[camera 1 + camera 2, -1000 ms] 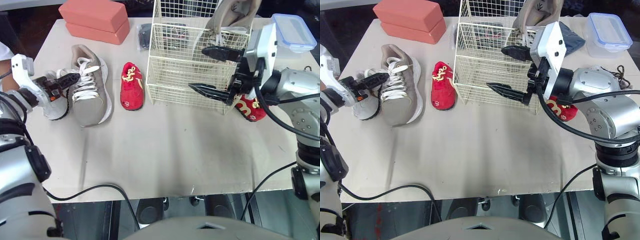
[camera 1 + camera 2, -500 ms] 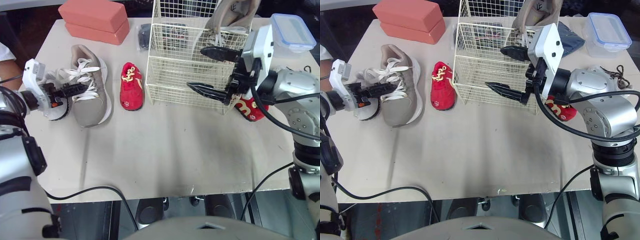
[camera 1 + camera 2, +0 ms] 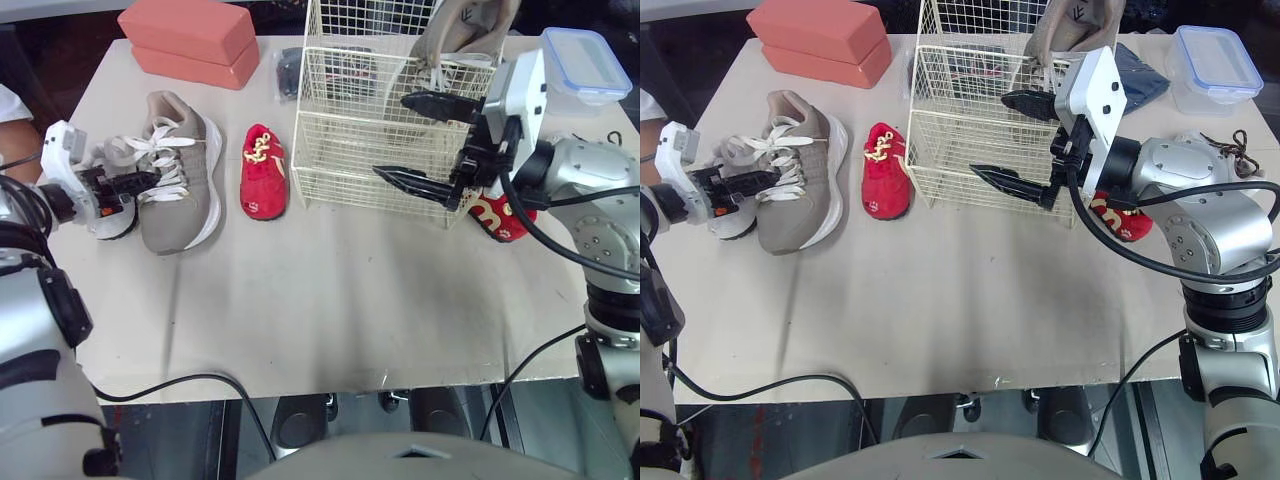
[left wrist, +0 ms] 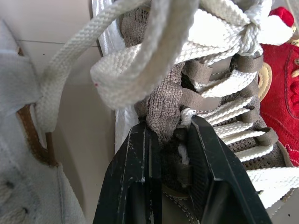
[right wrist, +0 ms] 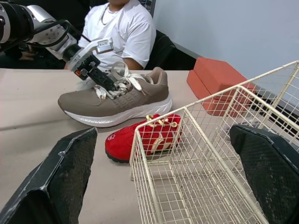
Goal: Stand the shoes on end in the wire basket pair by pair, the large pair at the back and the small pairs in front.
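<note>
Left claw [image 4: 170,128] is clamped on the tongue of the taupe knit sneaker [image 3: 185,190], lying on the bench [image 3: 330,300] left of the cream wire basket [image 3: 340,180]. Right claw [image 3: 392,136] gapes wide around the basket's corner, probably steadying it.

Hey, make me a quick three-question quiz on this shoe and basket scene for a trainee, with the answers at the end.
1. True or false: the left gripper has its jaws shut on the grey shoe lying on the table.
2. The red shoe next to that grey shoe lies: A) on the table, left of the basket; B) inside the basket; C) on top of the grey shoe.
3. Fill in: the right gripper's jaws are ____.
Key: 1 true; 2 A; 3 open.
</note>
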Action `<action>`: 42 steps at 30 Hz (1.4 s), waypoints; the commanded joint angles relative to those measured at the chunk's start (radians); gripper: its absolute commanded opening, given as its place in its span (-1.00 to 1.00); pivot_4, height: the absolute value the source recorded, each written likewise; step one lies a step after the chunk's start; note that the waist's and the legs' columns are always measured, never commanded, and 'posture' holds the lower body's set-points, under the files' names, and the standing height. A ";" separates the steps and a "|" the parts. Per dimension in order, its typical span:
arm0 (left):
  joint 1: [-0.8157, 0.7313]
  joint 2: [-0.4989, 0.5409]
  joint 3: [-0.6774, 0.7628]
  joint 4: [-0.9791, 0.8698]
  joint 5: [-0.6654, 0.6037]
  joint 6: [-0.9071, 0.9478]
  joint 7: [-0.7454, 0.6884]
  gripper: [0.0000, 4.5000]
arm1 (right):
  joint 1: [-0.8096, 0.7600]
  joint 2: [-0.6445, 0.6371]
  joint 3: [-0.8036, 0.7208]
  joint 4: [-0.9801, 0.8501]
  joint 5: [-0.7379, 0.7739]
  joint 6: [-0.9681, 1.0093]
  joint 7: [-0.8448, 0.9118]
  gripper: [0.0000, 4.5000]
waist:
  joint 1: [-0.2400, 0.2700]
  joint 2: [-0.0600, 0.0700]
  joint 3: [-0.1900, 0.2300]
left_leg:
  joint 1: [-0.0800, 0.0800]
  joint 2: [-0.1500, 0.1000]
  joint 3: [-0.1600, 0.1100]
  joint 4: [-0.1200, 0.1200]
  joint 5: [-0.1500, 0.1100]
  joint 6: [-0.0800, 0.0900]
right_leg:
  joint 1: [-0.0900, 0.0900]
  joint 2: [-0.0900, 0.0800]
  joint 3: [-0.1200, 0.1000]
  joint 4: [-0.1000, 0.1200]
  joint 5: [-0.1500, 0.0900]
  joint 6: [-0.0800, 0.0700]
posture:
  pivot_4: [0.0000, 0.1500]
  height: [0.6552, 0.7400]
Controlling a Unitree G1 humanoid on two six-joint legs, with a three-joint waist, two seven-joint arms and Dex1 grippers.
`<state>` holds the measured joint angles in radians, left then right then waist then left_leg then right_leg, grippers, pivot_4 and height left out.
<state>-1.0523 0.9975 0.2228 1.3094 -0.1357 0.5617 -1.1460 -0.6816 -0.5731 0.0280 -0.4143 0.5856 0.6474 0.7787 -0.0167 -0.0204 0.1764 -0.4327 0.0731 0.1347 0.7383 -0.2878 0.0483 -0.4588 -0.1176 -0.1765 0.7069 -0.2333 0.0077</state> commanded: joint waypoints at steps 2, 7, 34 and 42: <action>-0.002 0.016 0.118 -0.019 -0.092 -0.069 0.031 -0.79 | -0.006 -0.003 -0.026 -0.015 0.006 -0.026 0.006 1.00 | 0.000 -0.001 0.001 | 0.000 0.000 0.000 0.000 0.000 0.000 | 0.000 0.000 0.000 0.000 0.000 0.000 | 1.00 -0.27; 0.000 0.052 0.276 -0.091 -0.236 -0.102 -0.078 -0.80 | -0.007 0.017 -0.056 -0.016 0.032 -0.033 -0.006 1.00 | -0.001 -0.008 0.001 | -0.003 0.000 0.000 0.001 0.000 0.000 | -0.003 -0.001 0.001 0.002 0.002 -0.003 | 1.00 -0.27; -0.305 -0.562 0.182 -0.543 -0.285 -0.802 0.299 -0.80 | 0.087 0.085 -0.187 -0.069 -0.001 -0.140 -0.227 1.00 | 0.002 -0.010 0.000 | -0.014 -0.004 -0.002 0.011 0.000 0.000 | -0.007 -0.001 -0.004 0.005 0.002 -0.003 | 1.00 -0.27; -0.425 -0.723 0.133 -0.268 -0.180 -1.153 0.435 -0.80 | 0.122 0.080 -0.236 -0.104 -0.002 -0.130 -0.314 1.00 | 0.003 -0.010 0.000 | -0.015 -0.004 -0.001 0.010 0.000 0.000 | -0.008 -0.001 -0.005 0.004 0.002 -0.003 | 1.00 -0.27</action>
<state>-1.4165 0.2687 0.3525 1.0481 -0.3241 -0.5009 -0.7457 -0.5593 -0.4842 -0.1734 -0.4742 0.5771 0.5335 0.4797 -0.0141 -0.0305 0.1768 -0.4479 0.0687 0.1332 0.7485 -0.2877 0.0484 -0.4672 -0.1186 -0.1815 0.7111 -0.2313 0.0048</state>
